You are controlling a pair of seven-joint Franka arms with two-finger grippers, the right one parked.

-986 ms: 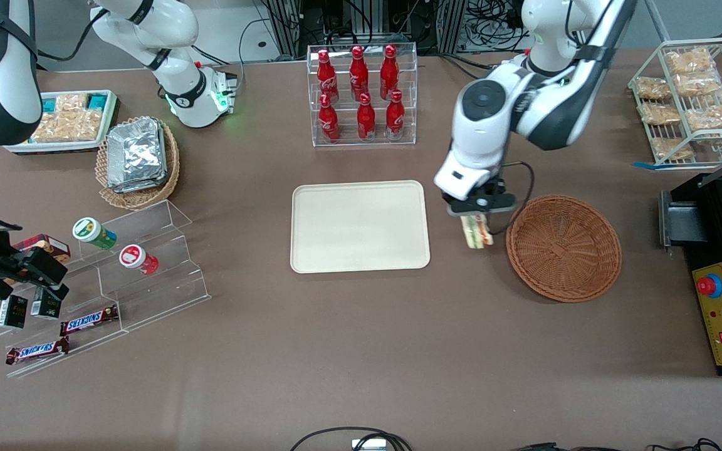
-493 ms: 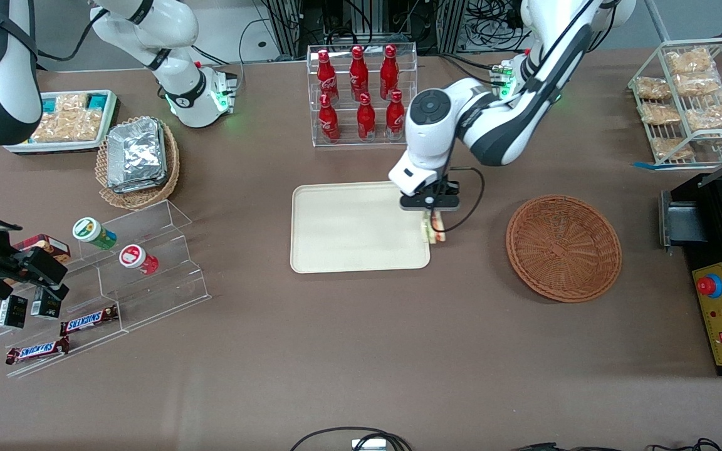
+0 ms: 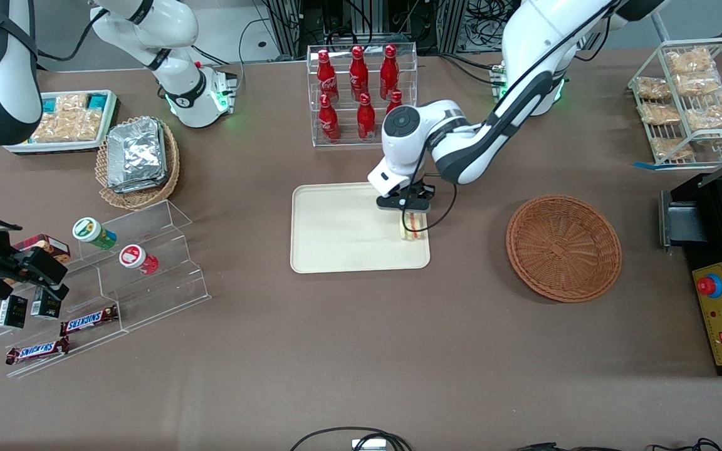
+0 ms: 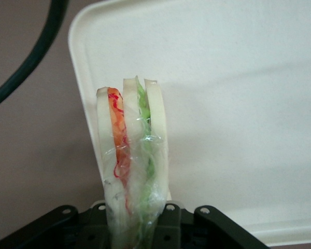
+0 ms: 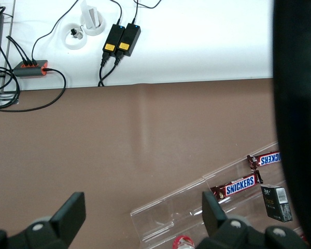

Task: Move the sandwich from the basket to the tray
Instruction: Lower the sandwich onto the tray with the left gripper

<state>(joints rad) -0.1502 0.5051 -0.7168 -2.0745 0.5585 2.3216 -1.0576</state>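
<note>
Sandwich (image 3: 412, 225) hangs upright in jaws over tray (image 3: 336, 232).

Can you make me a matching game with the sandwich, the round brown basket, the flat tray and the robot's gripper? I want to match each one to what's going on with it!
1. sandwich
2. basket
3. tray
4. gripper

a. nothing inside it
b. lying flat under the sandwich
c. held above the tray's edge
d. shut on the sandwich

Pairs: 1-c, 2-a, 3-b, 4-d
</note>
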